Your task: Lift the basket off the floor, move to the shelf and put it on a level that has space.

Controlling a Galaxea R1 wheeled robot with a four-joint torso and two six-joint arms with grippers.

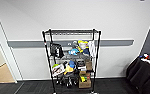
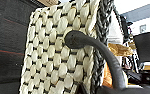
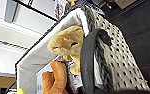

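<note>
The basket (image 2: pixel 58 57) is close up in the left wrist view, its cream-and-dark weave side on, and its dark handle (image 2: pixel 101 50) arches down into my left gripper (image 2: pixel 126 90). Seen from the right wrist, the basket (image 3: pixel 116 50) shows its pale lining and orange-brown plush toys (image 3: pixel 66 45). Its other handle (image 3: pixel 87 62) loops down to my right gripper (image 3: pixel 91 92). Ahead stands the shelf (image 1: pixel 72 62), a black wire rack against the white wall. Its top level (image 1: pixel 72 32) is bare and its lower tiers are cluttered. Dark carpet floor (image 1: pixel 116 87) lies in front of it.
A doorway onto light wooden flooring (image 1: pixel 1 75) opens at the left. At the right stands a dark draped table (image 1: pixel 143 72) with items on it. A grey rail (image 1: pixel 116 42) runs along the wall. A cardboard box (image 1: pixel 84 82) sits on the rack's bottom tier.
</note>
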